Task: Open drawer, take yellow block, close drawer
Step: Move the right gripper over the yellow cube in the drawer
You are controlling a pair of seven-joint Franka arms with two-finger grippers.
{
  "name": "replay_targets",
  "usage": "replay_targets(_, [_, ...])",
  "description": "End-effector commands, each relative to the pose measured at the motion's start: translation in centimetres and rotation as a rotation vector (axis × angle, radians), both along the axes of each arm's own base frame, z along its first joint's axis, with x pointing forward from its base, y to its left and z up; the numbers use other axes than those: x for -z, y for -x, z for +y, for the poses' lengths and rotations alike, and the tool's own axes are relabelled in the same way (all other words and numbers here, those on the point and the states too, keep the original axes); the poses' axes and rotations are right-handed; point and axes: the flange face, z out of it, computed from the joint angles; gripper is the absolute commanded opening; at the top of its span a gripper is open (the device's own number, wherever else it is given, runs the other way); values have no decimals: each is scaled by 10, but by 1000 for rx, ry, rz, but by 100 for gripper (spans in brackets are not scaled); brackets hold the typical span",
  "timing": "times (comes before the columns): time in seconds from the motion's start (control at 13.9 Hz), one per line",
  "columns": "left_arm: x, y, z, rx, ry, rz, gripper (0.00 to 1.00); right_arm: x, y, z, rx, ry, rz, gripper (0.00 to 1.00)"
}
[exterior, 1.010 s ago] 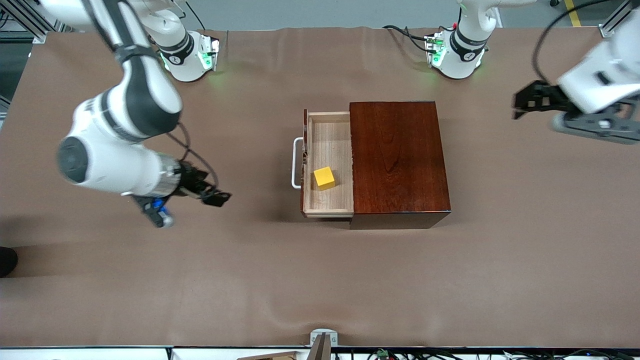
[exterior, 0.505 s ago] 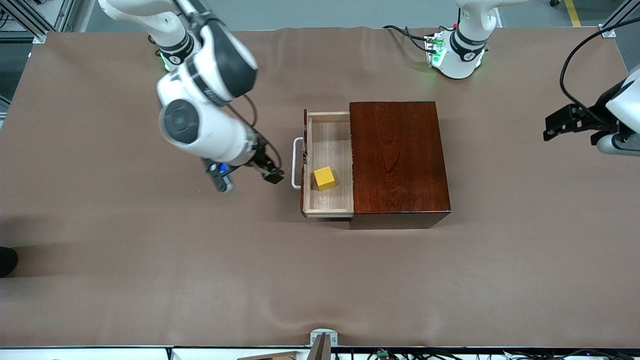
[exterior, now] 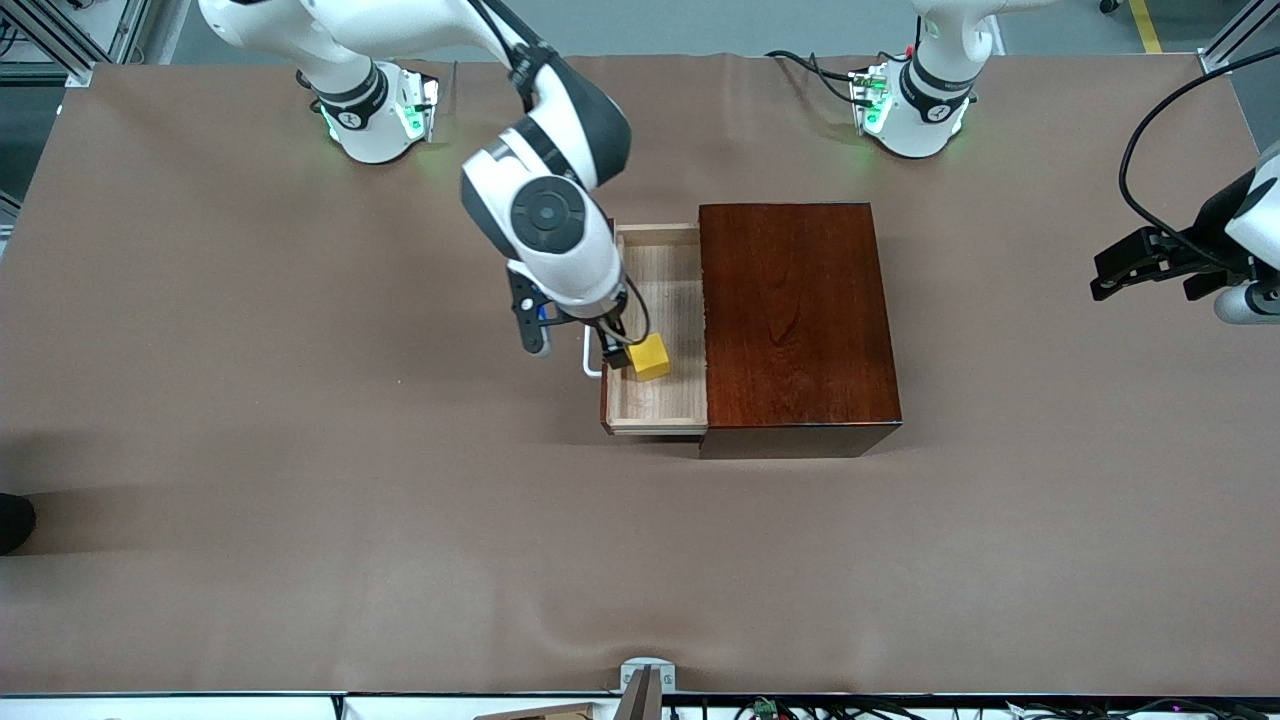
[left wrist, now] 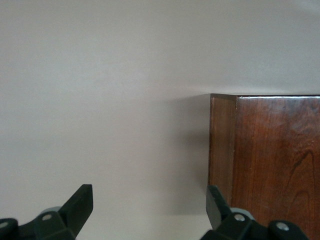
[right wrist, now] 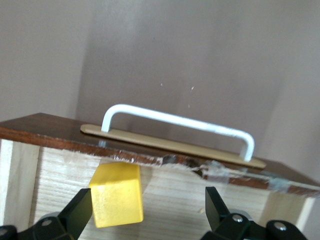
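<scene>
One block (exterior: pixel 650 356) sits in open drawer (exterior: pixel 660 400), near handle (exterior: pixel 592 365). Right gripper (exterior: pixel 618 352) spread wide over it, one finger almost on block, off-centre. Risk: finger lands on top, or clips drawer front. Left gripper (exterior: pixel 1135 268) released, waiting over desk (exterior: pixel 250 450) end.

We are looking at a robotics lab: two bolted-down arm bases (exterior: pixel 375 110) with green lights, loose cables (exterior: pixel 815 70), aluminium framing (exterior: pixel 45 35) edging a brown-covered worktop (exterior: pixel 300 550).
</scene>
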Motion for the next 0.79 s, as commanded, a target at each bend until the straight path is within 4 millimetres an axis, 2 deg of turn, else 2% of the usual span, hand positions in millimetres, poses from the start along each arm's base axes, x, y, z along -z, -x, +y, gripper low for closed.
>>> replay_targets(0.0, [-5,7,-4,0,18,-5,100,0,-17,7,59,14,-22,100])
replay_targets(0.51, [-6,7,-6,6,18,-6,100,13,-23,14,64,-17,-50,100])
replay_targets(0.65, [-7,7,-6,12,18,-8,100,23,-19,21,57,-15,-49,100])
replay_targets(0.72, [-7,7,-13,16,16,-8,100,26,-18,23,57,-16,-48,100])
